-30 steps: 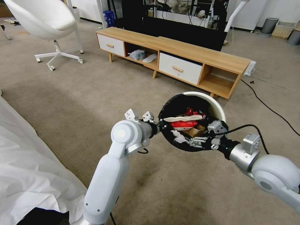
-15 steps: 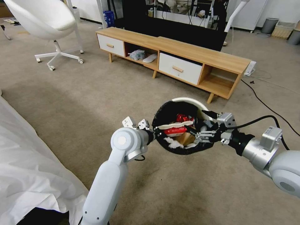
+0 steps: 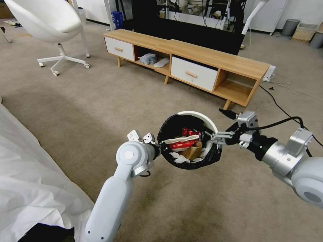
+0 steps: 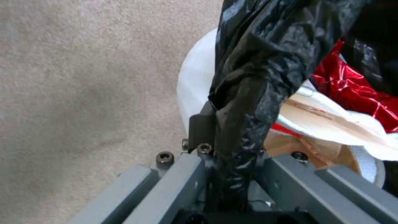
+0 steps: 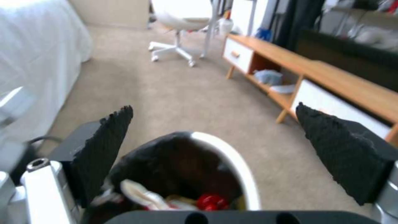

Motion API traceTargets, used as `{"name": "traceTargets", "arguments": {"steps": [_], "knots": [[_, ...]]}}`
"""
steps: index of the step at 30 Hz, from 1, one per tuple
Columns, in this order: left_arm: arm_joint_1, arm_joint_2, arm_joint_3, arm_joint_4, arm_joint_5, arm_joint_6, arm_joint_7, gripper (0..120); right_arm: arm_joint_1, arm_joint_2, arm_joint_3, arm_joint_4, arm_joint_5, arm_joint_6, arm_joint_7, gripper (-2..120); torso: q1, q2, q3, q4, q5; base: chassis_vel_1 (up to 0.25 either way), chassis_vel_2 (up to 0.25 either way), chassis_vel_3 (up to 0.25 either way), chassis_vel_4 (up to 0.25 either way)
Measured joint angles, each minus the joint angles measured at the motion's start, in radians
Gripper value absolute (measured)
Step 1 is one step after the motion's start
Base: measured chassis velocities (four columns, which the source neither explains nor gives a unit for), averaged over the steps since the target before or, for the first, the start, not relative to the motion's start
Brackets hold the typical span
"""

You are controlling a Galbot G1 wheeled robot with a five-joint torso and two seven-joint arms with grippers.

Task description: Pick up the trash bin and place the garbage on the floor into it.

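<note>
Your left claw (image 3: 160, 145) clamps trash bin (image 3: 202, 118) rim, bin airborne, holding garbage (image 3: 183, 145): red wrapper, brown paper, tissues. Right claw (image 3: 211, 136) spread wide at opposite rim.

No text, label, brand or number can be read anywhere; the red-white snack wrapper (image 3: 182, 144) in the frame's lower middle shows no legible print.

One held trash bin (image 3: 202, 118), two end effectors.
</note>
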Motion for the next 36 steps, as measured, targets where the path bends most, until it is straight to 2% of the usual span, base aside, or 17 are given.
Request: {"name": "traceTargets", "arguments": {"steps": [5, 9, 11, 21, 24, 25, 26, 28, 29, 31, 32, 34, 35, 36], "knots": [[0.008, 0.065, 0.013, -0.037, 0.020, 0.000, 0.075, 0, 0.033, 0.034, 0.021, -0.055, -0.065, 0.016, 0.007, 100, 0.000, 0.000, 0.000, 0.0001, 0.0001, 0.000, 0.000, 0.000, 0.000], [0.000, 0.088, 0.023, -0.050, 0.031, -0.002, 0.106, 0, 0.040, 0.059, 0.035, -0.084, -0.091, 0.023, 0.021, 100, 0.000, 0.000, 0.000, 0.0003, 0.0000, 0.000, 0.000, 0.000, 0.000], [-0.021, 0.106, 0.036, -0.063, 0.048, -0.006, 0.140, 0, 0.034, 0.096, 0.064, -0.114, -0.110, 0.024, 0.063, 100, 0.000, 0.000, 0.000, 0.0002, 0.0001, 0.000, 0.000, 0.000, 0.000], [-0.076, 0.116, 0.055, -0.086, 0.160, -0.019, 0.229, 0, -0.085, 0.180, 0.239, -0.144, -0.177, -0.008, 0.134, 100, 0.000, 0.000, 0.000, 0.0002, 0.0001, 0.000, 0.000, 0.000, 0.000], [-0.085, 0.103, 0.060, -0.094, 0.193, -0.019, 0.244, 0, -0.148, 0.208, 0.305, -0.138, -0.201, -0.016, 0.135, 100, 0.000, 0.000, 0.000, 0.0001, 0.0003, 0.000, 0.000, 0.000, 0.000], [-0.089, 0.084, 0.062, -0.095, 0.229, -0.018, 0.260, 0, -0.204, 0.238, 0.367, -0.129, -0.233, -0.020, 0.135, 100, 0.000, 0.000, 0.000, -0.0003, 0.0001, 0.000, 0.000, 0.000, 0.000], [-0.089, 0.084, 0.062, -0.095, 0.229, -0.018, 0.260, 0, -0.204, 0.238, 0.367, -0.129, -0.233, -0.020, 0.135, 100, 0.000, 0.000, 0.000, -0.0003, 0.0001, 0.000, 0.000, 0.000, 0.000], [-0.093, 0.050, 0.067, -0.095, 0.284, -0.013, 0.283, 0, -0.257, 0.301, 0.434, -0.113, -0.280, -0.024, 0.129, 100, 0.000, 0.000, 0.000, 0.0002, 0.0002, 0.000, 0.000, 0.000, 0.000], [-0.093, 0.050, 0.067, -0.095, 0.284, -0.013, 0.283, 0, -0.257, 0.301, 0.434, -0.113, -0.280, -0.024, 0.129, 100, 0.000, 0.000, 0.000, 0.0002, 0.0002, 0.000, 0.000, 0.000, 0.000], [-0.095, 0.001, 0.079, -0.092, 0.331, 0.001, 0.299, 0, -0.309, 0.389, 0.514, -0.090, -0.338, -0.025, 0.117, 100, 0.000, 0.000, 0.000, 0.0000, 0.0002, 0.000, 0.000, 0.000, 0.000], [-0.095, 0.001, 0.079, -0.092, 0.331, 0.001, 0.299, 0, -0.309, 0.389, 0.514, -0.090, -0.338, -0.025, 0.117, 100, 0.000, 0.000, 0.000, 0.0000, 0.0002, 0.000, 0.000, 0.000, 0.000], [-0.083, -0.047, 0.089, -0.082, 0.410, 0.015, 0.321, 0, -0.360, 0.493, 0.599, -0.062, -0.384, -0.025, 0.099, 100, 0.000, 0.000, 0.000, -0.0003, 0.0003, 0.000, 0.000, 0.000, 0.000], [-0.083, -0.047, 0.089, -0.082, 0.410, 0.015, 0.321, 0, -0.360, 0.493, 0.599, -0.062, -0.384, -0.025, 0.099, 100, 0.000, 0.000, 0.000, -0.0003, 0.0003, 0.000, 0.000, 0.000, 0.000], [-0.074, -0.064, 0.094, -0.079, 0.431, 0.021, 0.324, 0, -0.377, 0.525, 0.621, -0.051, -0.402, -0.023, 0.088, 100, 0.000, 0.000, 0.000, -0.0003, 0.0003, 0.000, 0.000, 0.000, 0.000]]}}
